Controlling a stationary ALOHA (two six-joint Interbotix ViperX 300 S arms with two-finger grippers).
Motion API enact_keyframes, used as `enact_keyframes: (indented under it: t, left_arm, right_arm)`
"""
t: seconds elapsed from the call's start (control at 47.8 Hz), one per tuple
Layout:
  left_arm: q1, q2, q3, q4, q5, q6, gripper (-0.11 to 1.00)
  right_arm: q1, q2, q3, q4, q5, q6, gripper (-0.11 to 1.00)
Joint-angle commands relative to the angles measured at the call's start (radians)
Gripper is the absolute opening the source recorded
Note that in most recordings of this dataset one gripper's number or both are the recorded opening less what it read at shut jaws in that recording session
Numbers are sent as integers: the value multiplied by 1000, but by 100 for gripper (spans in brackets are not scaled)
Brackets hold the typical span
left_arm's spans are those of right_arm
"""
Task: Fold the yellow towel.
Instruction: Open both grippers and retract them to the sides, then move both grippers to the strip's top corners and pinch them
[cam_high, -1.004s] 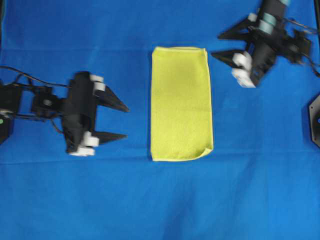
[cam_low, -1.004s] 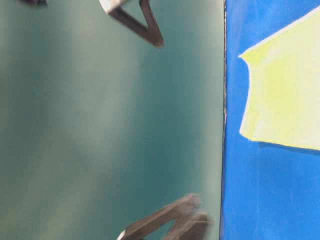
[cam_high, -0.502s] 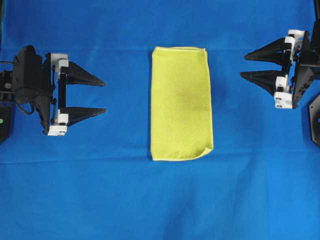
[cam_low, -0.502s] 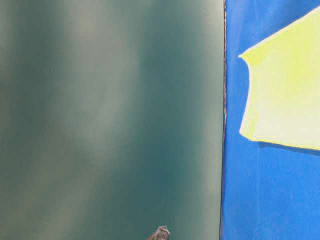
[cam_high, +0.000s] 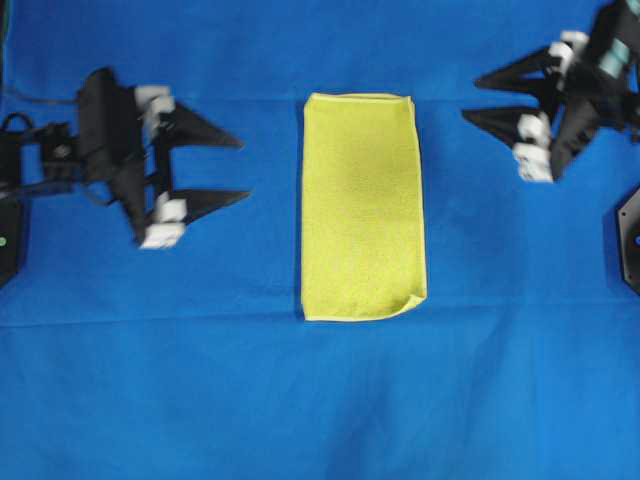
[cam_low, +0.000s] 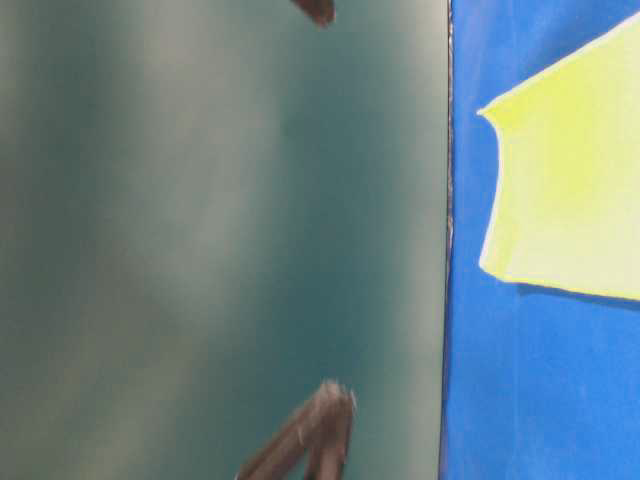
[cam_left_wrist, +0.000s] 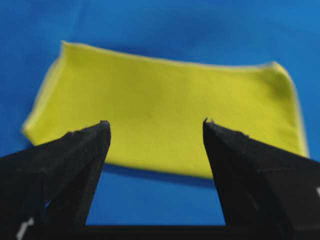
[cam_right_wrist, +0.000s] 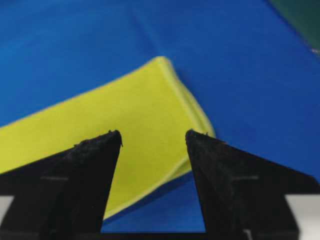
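Lying flat at centre of overhead view, yellow towel (cam_high: 362, 207) still looking unfolded, spread out in tall narrow rectangle on blue cloth (cam_high: 320, 400), lower right corner curling a bit. Left gripper (cam_high: 236, 170) sitting at left of frame, jaws spread wide, nothing in them, well apart from towel. Right gripper (cam_high: 472, 98) at upper right, also spread and empty. Both pointing inward at towel, probably lining up for first fold.
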Motion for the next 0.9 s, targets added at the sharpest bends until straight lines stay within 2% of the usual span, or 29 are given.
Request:
enact_keyframes:
  t: [0.0, 0.355, 0.669, 0.878]
  left_arm:
    - [41, 46, -69, 2, -5, 2, 71]
    - [198, 344, -229, 0, -9, -2, 71]
    - [252, 560, -344, 2, -12, -3, 71]
    - [273, 646, -385, 2, -14, -3, 71]
  right_arm:
    - [-18, 72, -66, -9, 12, -6, 59]
    - [-60, 391, -249, -58, 117, -20, 60]
    - [-63, 572, -302, -58, 118, -20, 60]
    - [-66, 640, -305, -52, 110, -14, 60]
